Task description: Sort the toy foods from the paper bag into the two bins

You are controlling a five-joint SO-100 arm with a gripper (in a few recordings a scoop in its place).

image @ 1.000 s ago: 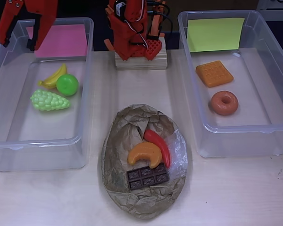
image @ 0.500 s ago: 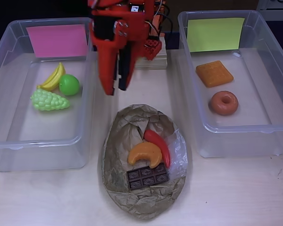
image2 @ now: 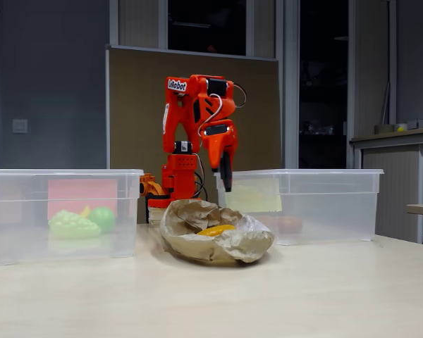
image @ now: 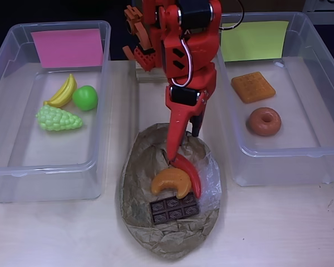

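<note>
Gripper (image: 182, 147) is seen mid-frame in the overhead view, jaws parted, nothing held, one finger tip at the chili (image: 188, 172). Chili, croissant (image: 171, 182) and chocolate (image: 174, 208) are left lying in the bag (image: 139, 183), lower centre.

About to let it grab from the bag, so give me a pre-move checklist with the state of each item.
1. Gripper is over the paper bag, above the red chili: ok.
2. Jaws open for a grasp: ok, they stand apart in the overhead view.
3. Jaws empty: ok.
4. Chili free to lift: not ok, its lower end runs beside the croissant, touching or very close.
5. Chocolate bar out of the way: ok, it lies below the croissant.
6. Room in the pink-label bin and the yellow-label bin: ok.
</note>
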